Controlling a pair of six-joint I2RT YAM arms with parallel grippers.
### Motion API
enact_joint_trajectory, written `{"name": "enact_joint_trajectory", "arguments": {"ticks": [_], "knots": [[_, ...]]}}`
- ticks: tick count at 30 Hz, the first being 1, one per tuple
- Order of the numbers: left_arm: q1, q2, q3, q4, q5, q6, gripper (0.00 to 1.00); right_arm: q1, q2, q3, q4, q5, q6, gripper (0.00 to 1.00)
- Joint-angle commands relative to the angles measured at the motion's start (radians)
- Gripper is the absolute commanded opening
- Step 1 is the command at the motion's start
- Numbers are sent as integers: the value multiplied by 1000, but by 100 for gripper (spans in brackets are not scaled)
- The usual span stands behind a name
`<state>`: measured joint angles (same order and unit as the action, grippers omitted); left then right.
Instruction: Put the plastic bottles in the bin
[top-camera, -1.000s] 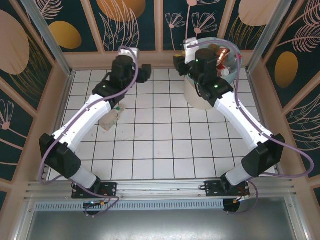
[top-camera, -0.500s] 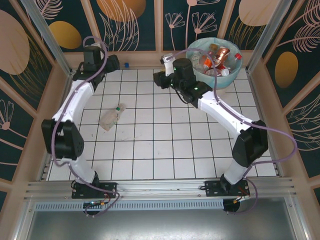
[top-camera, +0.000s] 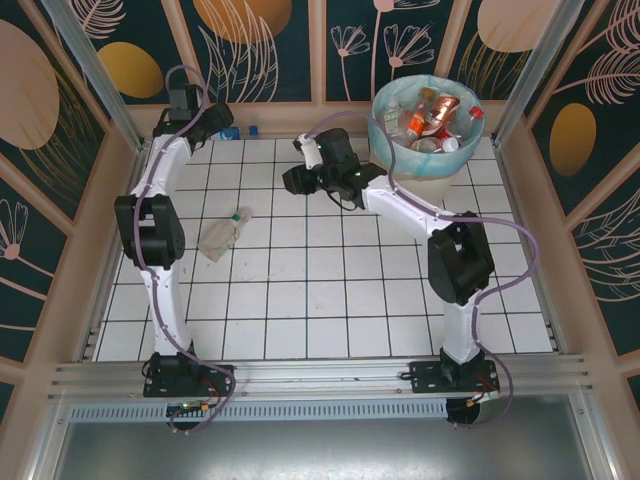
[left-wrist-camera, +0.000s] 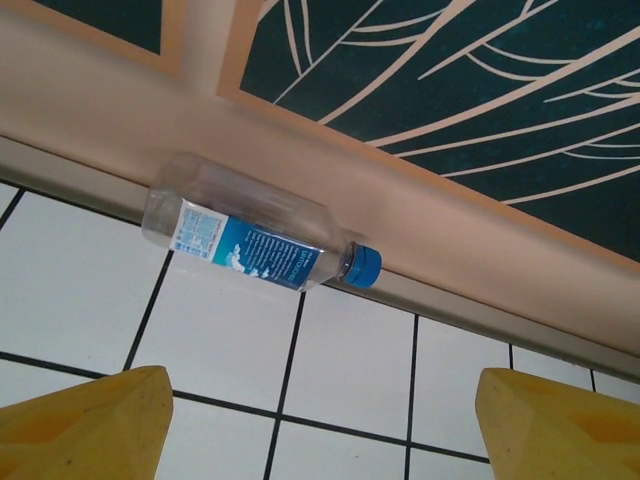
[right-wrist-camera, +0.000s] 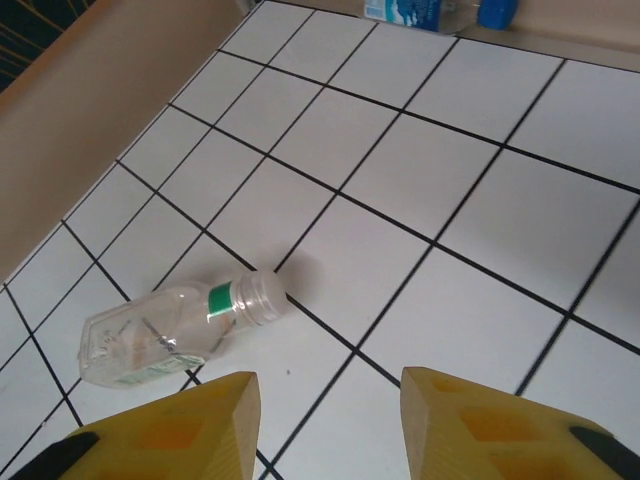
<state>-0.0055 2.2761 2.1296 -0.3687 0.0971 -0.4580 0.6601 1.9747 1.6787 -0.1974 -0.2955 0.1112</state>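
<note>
A clear bottle with a blue label and blue cap (left-wrist-camera: 250, 245) lies against the back wall, also seen from above (top-camera: 233, 132). My left gripper (left-wrist-camera: 320, 430) hovers just short of it, open and empty; from above it sits at the far left corner (top-camera: 218, 118). A crumpled clear bottle with a green neck band (right-wrist-camera: 175, 330) lies on the tiles at mid left (top-camera: 222, 235). My right gripper (right-wrist-camera: 330, 420) hangs open and empty over the floor, to the right of that bottle (top-camera: 292, 180). The bin (top-camera: 400, 165) stands at the back right with several bottles (top-camera: 435, 118) inside.
The white tiled floor (top-camera: 330, 290) is ringed by a low tan wall (left-wrist-camera: 480, 230). The blue-labelled bottle (right-wrist-camera: 430, 12) also shows at the top edge of the right wrist view. Both arms stretch far toward the back.
My left arm swung further left along the back wall. My right arm left the bin and moved left over the tiles. Both pairs of jaws have widened.
</note>
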Motion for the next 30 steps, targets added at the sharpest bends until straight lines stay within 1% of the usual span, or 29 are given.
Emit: {"name": "enact_joint_trajectory", "arguments": {"ticks": [1, 4, 5, 6, 8, 11, 14, 17, 19, 24, 27, 30], "knots": [[10, 76, 89, -28, -1, 7, 81, 4, 49, 74, -45, -65, 12, 43], [12, 183, 247, -63, -50, 56, 84, 1, 85, 105, -51, -88, 19, 43], [14, 205, 273, -55, -61, 65, 87, 1, 94, 113, -54, -94, 20, 43], [19, 225, 287, -33, -75, 69, 93, -1, 103, 125, -59, -98, 20, 43], [35, 248, 287, 20, -80, 67, 96, -3, 119, 147, -70, -106, 21, 43], [66, 280, 280, 108, -52, 24, 96, -4, 138, 169, -84, -110, 19, 43], [91, 322, 288, 203, 6, -19, 95, -4, 156, 189, -96, -116, 23, 43], [105, 385, 340, 260, 29, -53, 96, -4, 169, 204, -102, -122, 31, 43], [115, 435, 388, 286, 52, -98, 96, -4, 174, 212, -106, -126, 36, 43], [125, 522, 418, 403, 125, -189, 95, -5, 186, 219, -115, -122, 38, 43], [126, 591, 485, 436, 174, -229, 95, -9, 194, 224, -123, -122, 38, 43], [125, 623, 487, 491, 220, -278, 93, -10, 202, 224, -120, -124, 43, 43]]}}
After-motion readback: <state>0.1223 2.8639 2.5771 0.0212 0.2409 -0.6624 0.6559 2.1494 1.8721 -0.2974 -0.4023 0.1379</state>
